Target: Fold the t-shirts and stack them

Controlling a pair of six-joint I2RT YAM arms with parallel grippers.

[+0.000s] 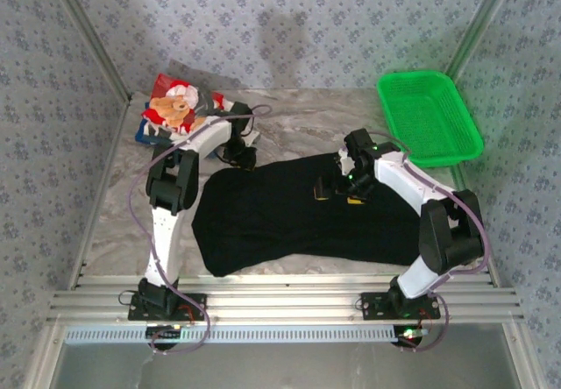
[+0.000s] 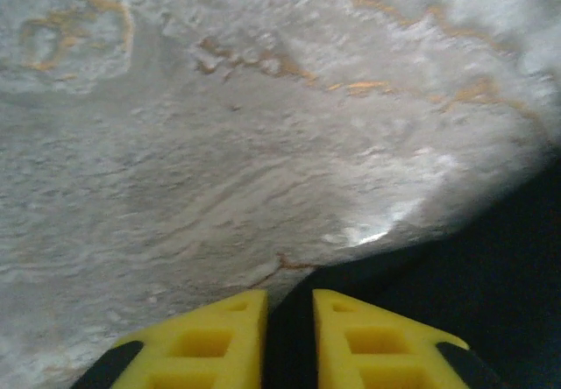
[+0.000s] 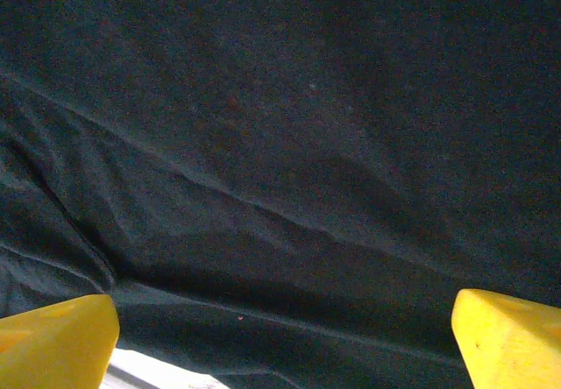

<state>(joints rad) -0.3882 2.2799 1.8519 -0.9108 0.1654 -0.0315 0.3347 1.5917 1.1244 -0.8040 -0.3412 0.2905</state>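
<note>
The large black t-shirt [image 1: 307, 214] lies spread flat across the middle of the table. My left gripper [image 1: 241, 155] is at the shirt's far left corner. In the left wrist view its yellow fingers [image 2: 219, 332] are nearly together, closing on a strip of the black t-shirt [image 2: 491, 275]. My right gripper [image 1: 338, 194] hovers low over the shirt's far edge near the middle. It is open, with the yellow fingertips [image 3: 57, 341] wide apart over wrinkled black cloth [image 3: 280, 144]. The red-and-white teddy-bear shirt [image 1: 175, 104] lies at the far left on the dark blue shirt [image 1: 143, 131].
A green mesh basket [image 1: 429, 117] stands tilted at the far right corner. Bare marble tabletop [image 1: 298, 126] shows behind the black shirt and to its left [image 2: 219, 126]. Patterned walls close in the table on three sides.
</note>
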